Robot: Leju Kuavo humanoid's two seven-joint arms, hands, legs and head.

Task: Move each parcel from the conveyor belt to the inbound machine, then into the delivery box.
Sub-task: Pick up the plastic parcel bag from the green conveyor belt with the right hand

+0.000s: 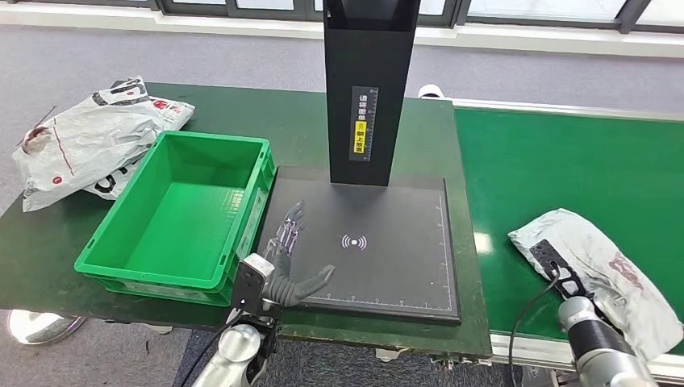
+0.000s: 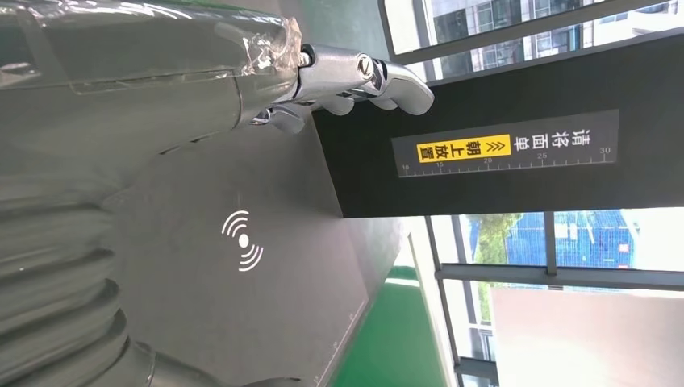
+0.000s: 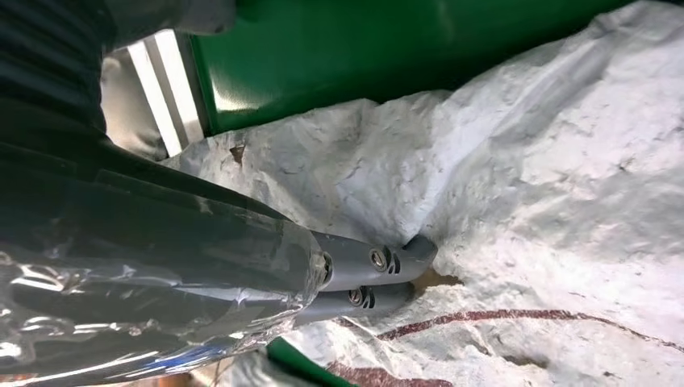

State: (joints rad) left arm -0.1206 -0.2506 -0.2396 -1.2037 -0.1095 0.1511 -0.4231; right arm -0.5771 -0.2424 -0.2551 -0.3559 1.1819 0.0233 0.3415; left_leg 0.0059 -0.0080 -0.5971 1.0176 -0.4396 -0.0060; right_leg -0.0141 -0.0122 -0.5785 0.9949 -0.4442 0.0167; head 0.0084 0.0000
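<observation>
A crumpled white parcel [image 1: 601, 270] with red print lies on the green conveyor belt [image 1: 565, 169] at the right. My right hand [image 1: 558, 268] lies on its near end. In the right wrist view its dark fingertips [image 3: 399, 262] dig into a fold of the parcel [image 3: 548, 185]; the thumb is hidden, so whether the hand grips it is unclear. My left hand [image 1: 289, 256] hovers with fingers spread and nothing in it over the left edge of the inbound machine's black platform [image 1: 379, 250]. The empty green delivery box [image 1: 181, 211] stands left of the platform.
The machine's black column [image 1: 369, 89] with a yellow label rises behind the platform. A second white parcel [image 1: 89, 141] lies on the table behind the box at the far left. The table's front edge runs just before my left wrist.
</observation>
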